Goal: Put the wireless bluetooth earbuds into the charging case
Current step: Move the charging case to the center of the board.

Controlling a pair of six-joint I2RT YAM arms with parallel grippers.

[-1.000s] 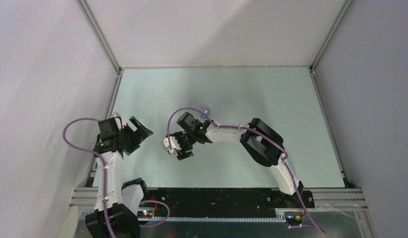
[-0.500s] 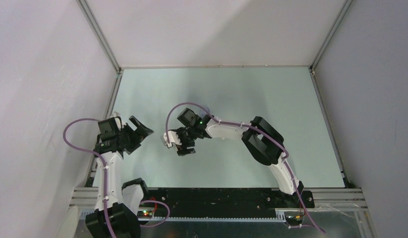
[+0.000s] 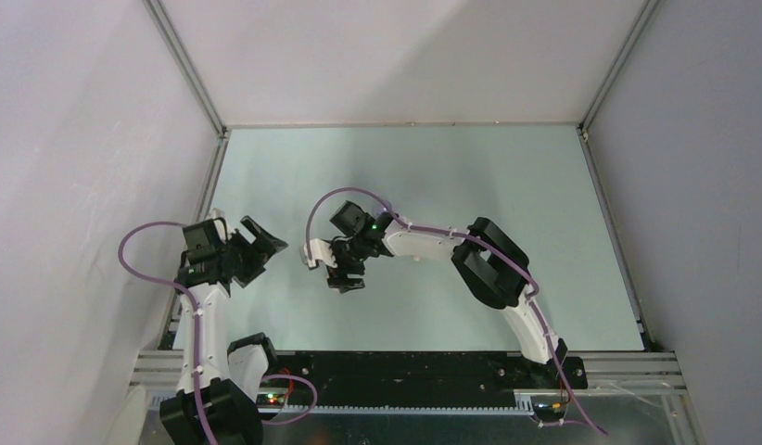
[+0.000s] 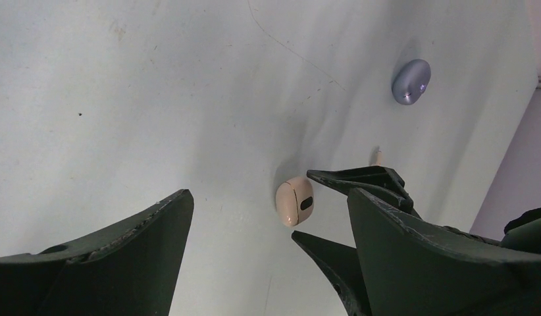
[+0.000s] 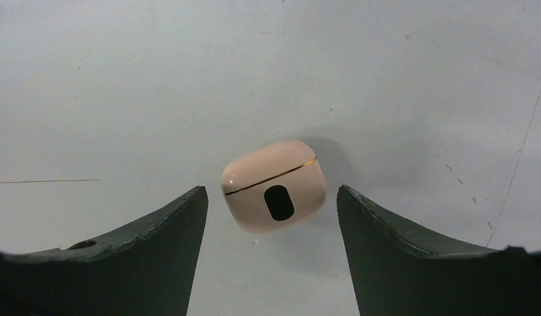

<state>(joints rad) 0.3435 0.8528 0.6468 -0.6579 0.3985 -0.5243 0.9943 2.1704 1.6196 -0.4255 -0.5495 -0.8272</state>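
Only 1 likely earbud [image 4: 376, 157] shows: a tiny cream-beige speck in the left wrist view. It lies on the table [image 3: 451, 167] just past the upper finger of the right gripper [image 3: 343, 275], which hides most of it. It is too small to make out any shape. It sits between the 2 cases, nearer the purple one.

The cream-beige charging case [image 5: 274, 186] is a rounded pebble with a thin gold seam across it and a dark oval mark below the seam. Its lid is shut. It lies on the table between the right gripper's 2 fingers, which stand wide apart on either side without touching it, so that claw is open and holds nothing. From above, the gripper covers the case entirely.

A purple case [image 4: 411, 81], also rounded, with a small bright dot on its side, lies well apart from the cream one, farther up in the left wrist view.

The left gripper [image 3: 262, 252] hangs near the table's left edge, its jaws spread wide and empty, pointing toward the right gripper. The right gripper's dark fingers stand between the left claw and the speck, blocking a straight line to it.
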